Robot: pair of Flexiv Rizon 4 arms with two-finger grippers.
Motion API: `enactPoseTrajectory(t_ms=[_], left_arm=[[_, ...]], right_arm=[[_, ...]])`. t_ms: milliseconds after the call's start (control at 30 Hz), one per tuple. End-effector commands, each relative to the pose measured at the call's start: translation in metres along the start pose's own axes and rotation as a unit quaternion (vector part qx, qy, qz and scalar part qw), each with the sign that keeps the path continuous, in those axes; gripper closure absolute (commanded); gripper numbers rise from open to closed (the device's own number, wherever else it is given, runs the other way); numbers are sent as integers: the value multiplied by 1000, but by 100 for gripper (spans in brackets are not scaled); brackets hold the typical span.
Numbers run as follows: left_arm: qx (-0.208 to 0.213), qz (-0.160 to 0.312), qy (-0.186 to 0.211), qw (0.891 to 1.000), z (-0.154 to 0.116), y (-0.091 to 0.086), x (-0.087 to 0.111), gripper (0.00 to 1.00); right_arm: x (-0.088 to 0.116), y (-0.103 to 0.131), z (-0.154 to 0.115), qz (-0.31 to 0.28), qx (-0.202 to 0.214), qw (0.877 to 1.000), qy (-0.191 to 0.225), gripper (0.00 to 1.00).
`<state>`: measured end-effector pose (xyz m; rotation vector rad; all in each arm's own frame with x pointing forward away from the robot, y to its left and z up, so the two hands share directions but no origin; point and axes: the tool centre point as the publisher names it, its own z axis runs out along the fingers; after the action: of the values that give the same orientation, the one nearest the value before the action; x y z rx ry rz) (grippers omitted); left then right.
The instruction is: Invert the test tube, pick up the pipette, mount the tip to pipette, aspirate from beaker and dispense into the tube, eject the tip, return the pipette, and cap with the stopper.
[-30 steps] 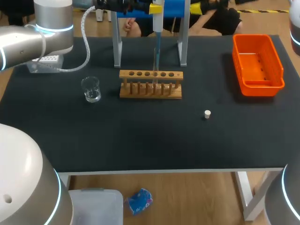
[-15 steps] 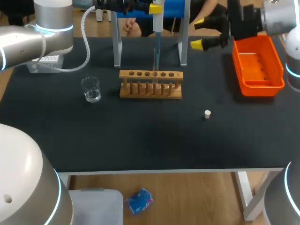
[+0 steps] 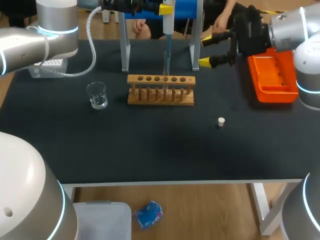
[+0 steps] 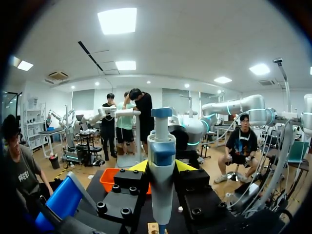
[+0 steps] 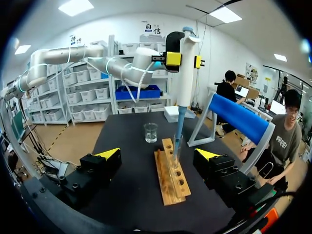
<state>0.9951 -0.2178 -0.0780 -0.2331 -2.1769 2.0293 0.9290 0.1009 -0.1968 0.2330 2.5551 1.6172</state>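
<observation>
table: black tabletop [image 3: 150, 150] with everything spread out along it, lab room beyond.
rack: light wooden test tube rack [image 3: 160, 90] sits mid table, with the clear glass test tube [image 5: 175, 148] standing upright in 1 of its holes, mouth up so it can take liquid.
left gripper: left gripper [image 4: 162, 165] is clamped on the white and blue pipette [image 3: 167, 30], 1 finger on each side of the body. it holds the pipette vertical right above the rack so the thin tip points down into the tube. looks like the dispense step to me.
stand: blue stand on metal legs [image 3: 182, 9] is just behind the rack, which would make the pipette's return a short trip.
beaker: small clear glass beaker [image 3: 97, 95] is well off to the rack's left with a little liquid in it.
right gripper: right gripper [image 3: 205, 50] hangs with its fingers wide apart and nothing between them, near the stand's right leg and beside the orange plastic bin [image 3: 272, 92]. my guess is it's lining up to help.
stopper: small white stopper [image 3: 221, 121] lies alone on the tabletop, in front of the rack and to its right. capping isn't done yet.
change: 1 s ago the right arm was barely in view. half a second ago its gripper was up by the bin's far corner, and now it's further toward the rack and lower. left arm, pipette, beaker and stopper haven't budged.
</observation>
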Motion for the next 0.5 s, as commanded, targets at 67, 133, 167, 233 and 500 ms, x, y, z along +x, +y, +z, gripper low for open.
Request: enactPoseTrajectory(t_ms=[67,133,167,233,500], left_arm=[[-1,0,0,1000,0,-1,0,100],[-1,0,0,1000,0,-1,0,100],[-1,0,0,1000,0,-1,0,100],[-1,0,0,1000,0,-1,0,100],[-1,0,0,1000,0,-1,0,100]], right_arm=[[-2,-6,5,2,13,1000,-1,0],[-2,-7,6,4,16,1000,-3,0],[-2,-7,6,4,16,1000,-3,0],[-2,-7,6,4,16,1000,-3,0],[-2,-7,6,4,16,1000,-3,0]])
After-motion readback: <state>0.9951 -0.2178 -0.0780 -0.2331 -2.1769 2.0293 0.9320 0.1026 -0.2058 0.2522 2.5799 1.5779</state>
